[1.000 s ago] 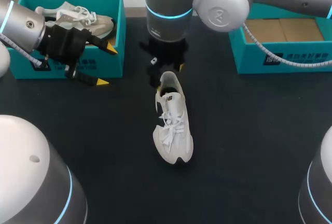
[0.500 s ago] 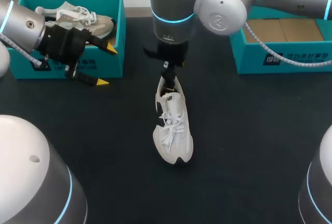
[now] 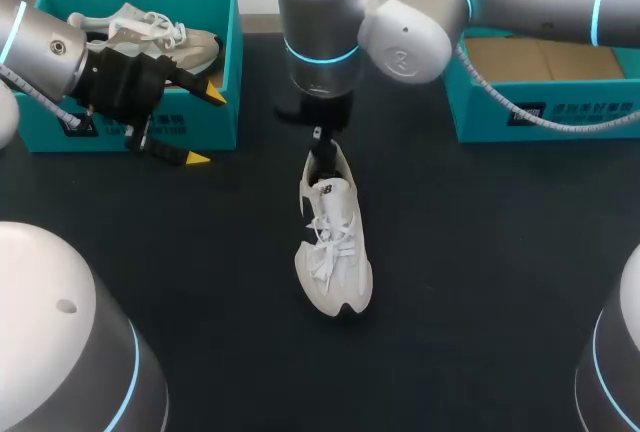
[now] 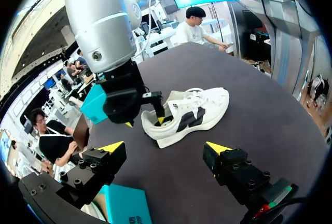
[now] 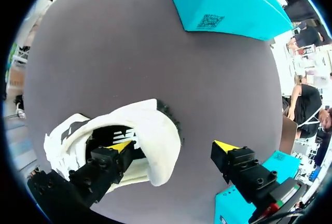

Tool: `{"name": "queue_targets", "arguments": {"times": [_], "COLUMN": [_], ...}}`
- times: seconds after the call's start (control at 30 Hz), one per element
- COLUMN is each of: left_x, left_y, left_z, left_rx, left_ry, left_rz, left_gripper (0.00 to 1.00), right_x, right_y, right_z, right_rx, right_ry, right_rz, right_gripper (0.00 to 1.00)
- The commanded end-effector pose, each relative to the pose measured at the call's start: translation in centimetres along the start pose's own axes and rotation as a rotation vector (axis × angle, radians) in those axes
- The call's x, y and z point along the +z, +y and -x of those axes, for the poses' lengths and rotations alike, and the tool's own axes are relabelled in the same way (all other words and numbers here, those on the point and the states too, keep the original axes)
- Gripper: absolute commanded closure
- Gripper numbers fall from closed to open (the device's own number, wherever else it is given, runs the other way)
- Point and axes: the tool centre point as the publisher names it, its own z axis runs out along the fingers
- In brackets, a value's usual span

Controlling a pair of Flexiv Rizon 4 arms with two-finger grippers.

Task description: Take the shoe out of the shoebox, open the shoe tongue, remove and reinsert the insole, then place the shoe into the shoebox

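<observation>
My right claw (image 5: pixel 174 147) stood spread astride shoe (image 3: pixel 333 252) heel, one finger inside. Left claw (image 4: pixel 165 149) spread beside shoe. I judged insole stage: next move needed pinch on heel wall.

right gripper (image 5: pixel 174 146) now lower, one finger inside shoe (image 3: pixel 335 252)

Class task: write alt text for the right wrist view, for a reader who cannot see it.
The open right gripper straddles the heel of a white shoe resting on a dark table, with one yellow-tipped finger inside the heel opening and the other outside it. A teal shoebox stands ahead of the gripper, across the table.
</observation>
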Motion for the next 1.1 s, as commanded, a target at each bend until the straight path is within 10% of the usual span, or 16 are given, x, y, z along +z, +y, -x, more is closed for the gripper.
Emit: {"name": "queue_targets", "arguments": {"times": [0.03, 0.33, 0.7, 1.1], "left_x": [0.0, 0.0, 0.0, 0.0], "left_y": [0.0, 0.0, 0.0, 0.0], "left_z": [0.0, 0.0, 0.0, 0.0], "left_rx": [0.0, 0.0, 0.0, 0.0], "left_ry": [0.001, 0.001, 0.001, 0.001], "left_rz": [0.002, 0.002, 0.002, 0.002], "left_gripper": [0.0, 0.0, 0.0, 0.0], "right_x": [2.1, 3.5, 2.4, -10.2], "right_y": [1.1, 0.6, -0.4, -4.4], "right_z": [0.3, -0.4, -0.1, 5.0], "right_rx": [-0.007, 0.009, 0.115, 0.116], "right_ry": [0.004, -0.025, -0.09, -0.03], "right_rz": [-0.016, -0.053, -0.072, -0.116], "right_gripper": [0.15, 1.0, 1.0, 1.0]}}
